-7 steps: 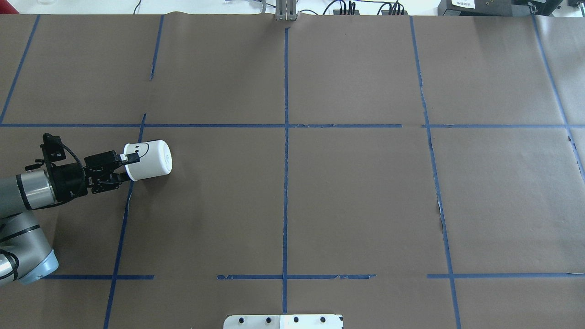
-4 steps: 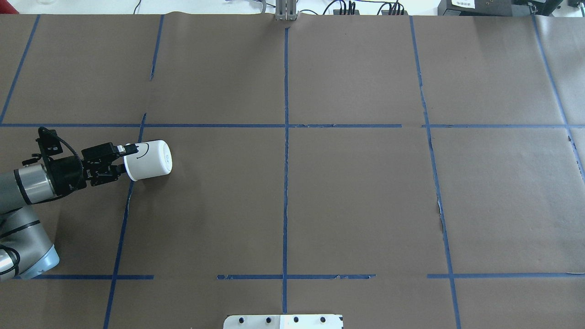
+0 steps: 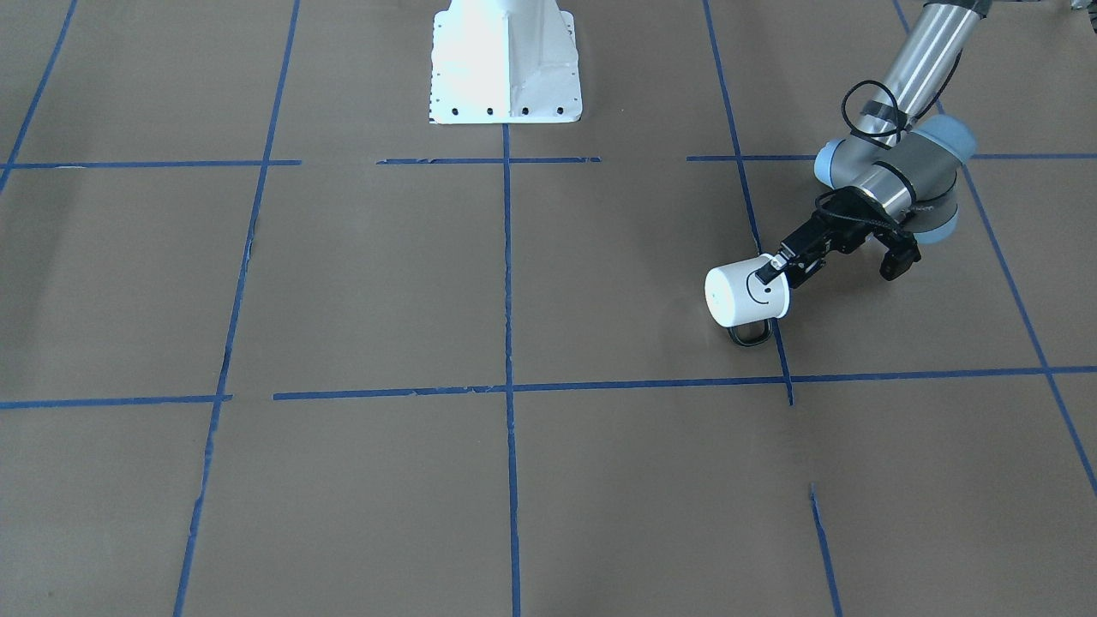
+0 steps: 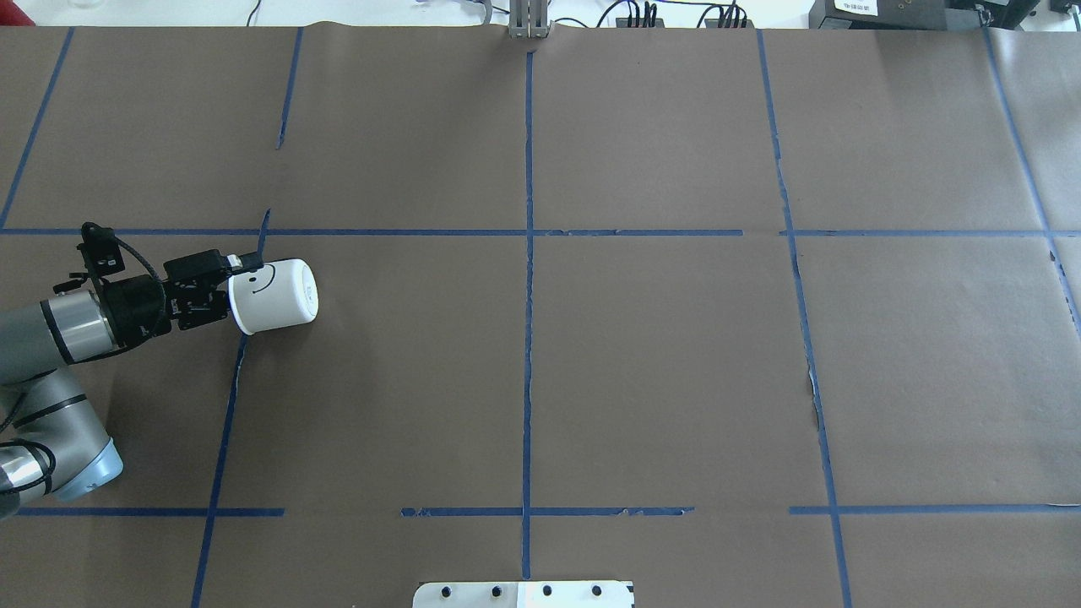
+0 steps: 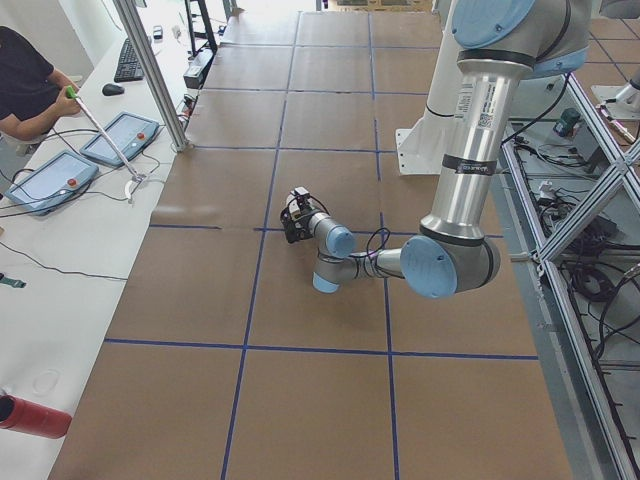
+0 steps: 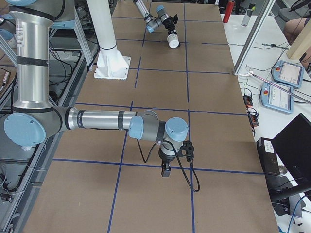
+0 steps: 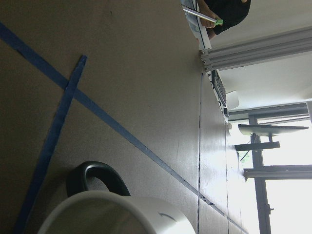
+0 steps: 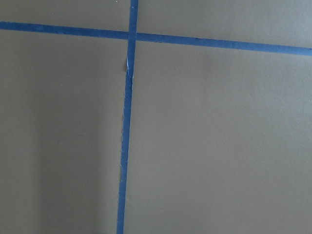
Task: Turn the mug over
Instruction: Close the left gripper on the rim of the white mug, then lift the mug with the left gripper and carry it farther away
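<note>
**Entry: white mug, on its side, at the left arm's station**

Item. One small white cylindrical mug [image 4: 277,295] with a thin black loop handle [image 3: 752,335] and a black smiley face [image 4: 264,279] drawn on its wall.

Location. The mug lay on the brown paper-covered table [image 4: 659,380], on the robot's left side, in the middle row of the grid of blue tape lines [image 4: 221,439]. Its mouth end sat over one lengthwise line.

Attitude. It lay on its side. The flat bottom faced the table's centre and the mouth faced the left arm. The handle was at the side away from the robot, low against the paper. The face was turned upward.

Left gripper [image 3: 767,272]. It was held low and level at the mug's mouth. One of its fingers [image 3: 771,266] lay on the outside of the wall at the rim, beside the drawn smile. The jaws were still wide open and did not yet pinch the wall. The left wrist view showed only the rim and handle at its lower edge.

Right gripper [image 6: 165,171]. It pointed down over the paper near a tape crossing, well apart from the mug. Its jaw state could not be told.

Also present. A white metal base plate [image 3: 506,64] at the robot's edge of the table.
</note>
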